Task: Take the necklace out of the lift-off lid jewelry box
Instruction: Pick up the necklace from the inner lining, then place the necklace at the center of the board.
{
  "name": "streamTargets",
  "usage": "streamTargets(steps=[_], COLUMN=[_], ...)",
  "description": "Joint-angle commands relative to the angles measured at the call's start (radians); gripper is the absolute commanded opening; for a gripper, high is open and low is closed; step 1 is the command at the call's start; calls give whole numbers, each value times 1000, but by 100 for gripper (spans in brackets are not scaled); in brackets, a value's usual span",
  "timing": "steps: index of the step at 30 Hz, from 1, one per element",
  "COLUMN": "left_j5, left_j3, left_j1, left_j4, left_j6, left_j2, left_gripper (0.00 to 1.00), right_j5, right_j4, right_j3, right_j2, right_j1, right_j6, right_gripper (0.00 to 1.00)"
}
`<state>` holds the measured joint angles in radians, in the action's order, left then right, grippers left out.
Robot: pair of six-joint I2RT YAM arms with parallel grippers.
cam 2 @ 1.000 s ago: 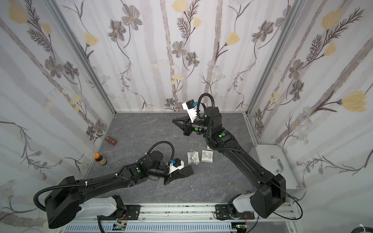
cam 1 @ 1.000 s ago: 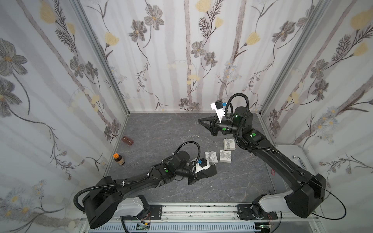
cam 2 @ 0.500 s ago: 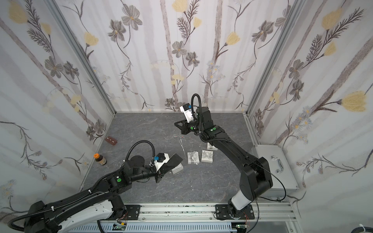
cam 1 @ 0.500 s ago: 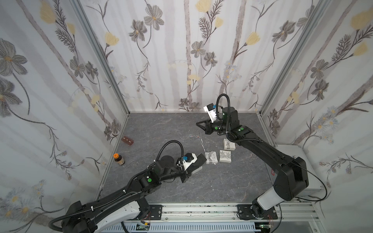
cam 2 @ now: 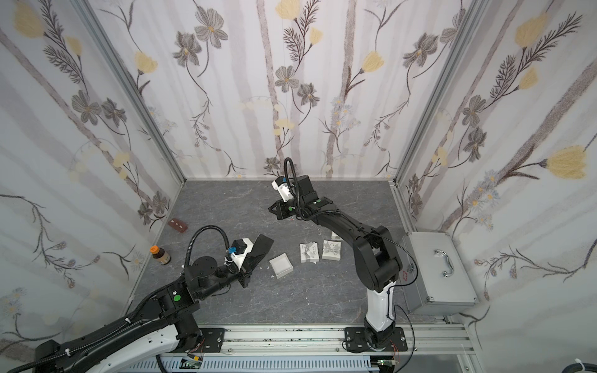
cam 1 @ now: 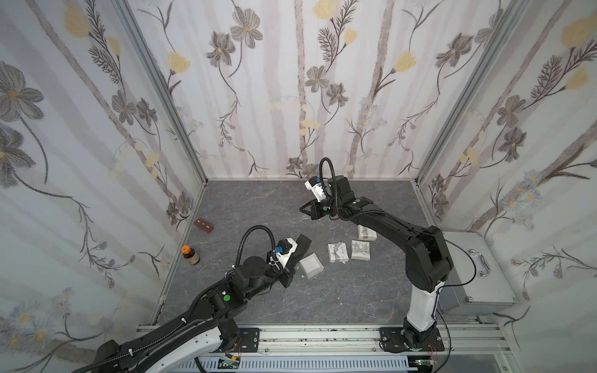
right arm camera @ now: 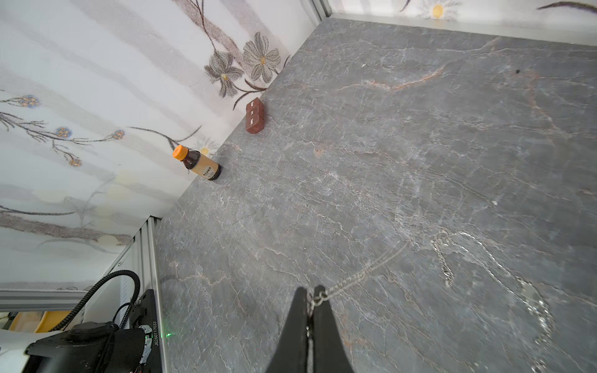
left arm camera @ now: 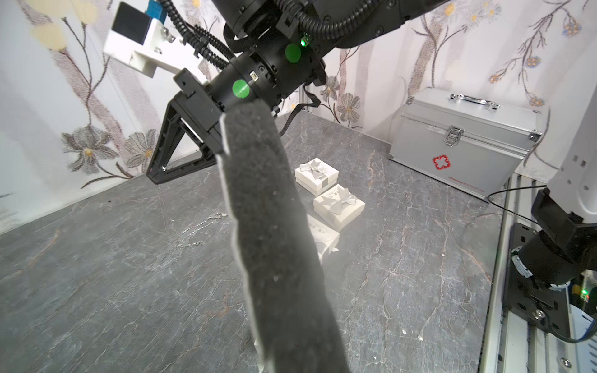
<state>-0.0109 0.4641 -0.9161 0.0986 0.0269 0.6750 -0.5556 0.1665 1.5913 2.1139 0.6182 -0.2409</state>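
- Necklace (right arm camera: 358, 277): a thin silver chain, out of the box. One end is pinched in the right gripper (right arm camera: 311, 297) and the rest trails down onto the grey table (cam 1: 258, 210), where it lies in loose loops.
- Right gripper: its jaws are clenched on the chain, tips together, and it is lifted off the table near the back wall. In both top views it sits well apart from the boxes (cam 1: 303, 209) (cam 2: 273, 209).
- Left gripper (cam 1: 292, 258): it is clamped on a dark foam pad (cam 1: 303, 243), which sticks out beyond the fingers. In the left wrist view the pad (left arm camera: 271, 226) fills the middle of the picture, edge-on, with a pale rim along one side.
- Open box (cam 1: 311, 265): white and square, with no lid on it and a bare pale inside. It rests on the table just beside the left gripper, toward the front.
- Other boxes: three more white ones are clustered near the right arm. Two sit side by side (cam 1: 337, 252) (cam 1: 360, 250) and one sits behind them (cam 1: 366, 233). Grey ribbon bows show on top.
- Bottle (cam 1: 190, 255): brown with an orange cap, upright by the left wall.
- Brown block (cam 1: 204, 225): it lies by the same wall, farther back.
- Metal case (cam 1: 468, 268): silver, with a handle on top, on the table at its right edge.
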Motion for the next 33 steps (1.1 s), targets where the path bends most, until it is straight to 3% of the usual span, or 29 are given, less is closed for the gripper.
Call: streamTargets(steps=[1, 8, 22, 27, 33], left_j5=[-50, -59, -48, -41, -37], left_j3=[-8, -24, -36, -37, -34], left_j1=[1, 5, 13, 14, 14], left_j4=[5, -12, 36, 49, 49], left_j6=[-7, -2, -7, -11, -9], left_j2=[-25, -68, -42, -35, -27], left_gripper=[0, 0, 0, 0, 0], right_j5=[-14, -38, -65, -65, -33], right_j4=[31, 64, 126, 148, 156], right_j3=[93, 241, 455, 446, 306], right_j2=[72, 198, 260, 262, 236], right_j1=[25, 49, 56, 40, 18], right_j6=[14, -11, -3, 1, 5], right_gripper=[0, 0, 0, 0, 0])
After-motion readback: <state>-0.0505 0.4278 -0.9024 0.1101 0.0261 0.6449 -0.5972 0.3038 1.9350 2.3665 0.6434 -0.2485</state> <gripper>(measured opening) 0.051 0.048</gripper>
